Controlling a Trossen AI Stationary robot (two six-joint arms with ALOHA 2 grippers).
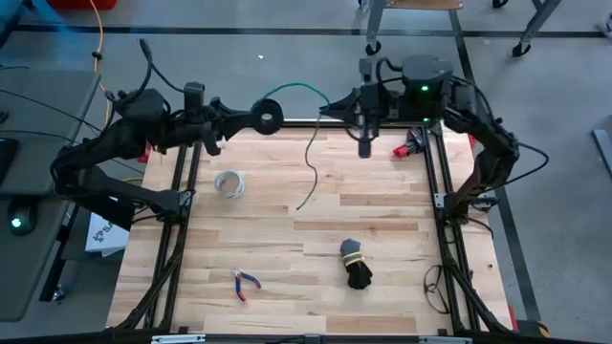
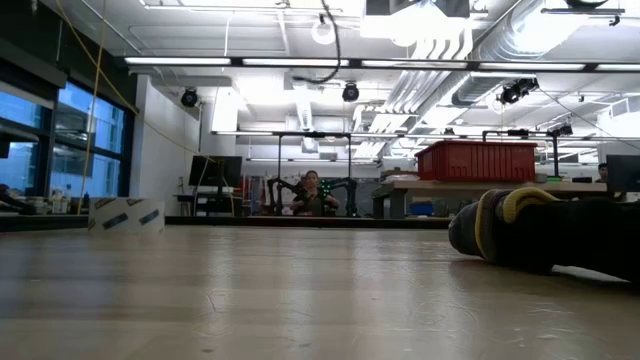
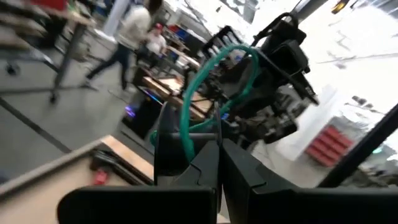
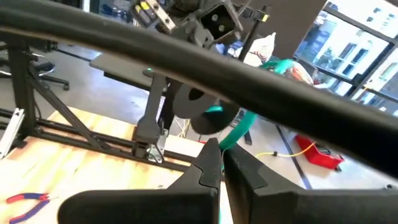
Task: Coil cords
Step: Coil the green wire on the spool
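The cord is thin and dark green, with a small dark round coil (image 1: pixel 269 117) at one end. My left gripper (image 1: pixel 252 118) is shut at the coil above the table's far edge. From the coil the cord arcs (image 1: pixel 298 88) over to my right gripper (image 1: pixel 328 109), which is shut on it. Below that gripper the tail (image 1: pixel 311 162) hangs down, and its end (image 1: pixel 299 204) hangs in the air above the table. In the left wrist view the cord forms a green loop (image 3: pixel 202 81) just past the shut fingers. The low view shows neither gripper. My left gripper comes level from the table's left and holds the coil by its near rim (image 3: pixel 180 152) between shut fingers. The coil is lifted clear of the table. My own fingers hide the exact place of contact. My right gripper pinches one strand of the cord (image 4: pixel 231 140) at its fingertips, level from the table's right. The cord runs slack from there to the coil (image 4: pixel 205 115), and the tail hangs below.
A pale ring (image 1: pixel 229 183) lies at the table's left. A grey and black fabric bundle with a yellow band (image 1: pixel 356 264) sits near the front, large in the low view (image 2: pixel 545 232). Red-handled pliers (image 1: pixel 246 283) lie front left. A red object (image 1: pixel 409 148) rests by the right frame post.
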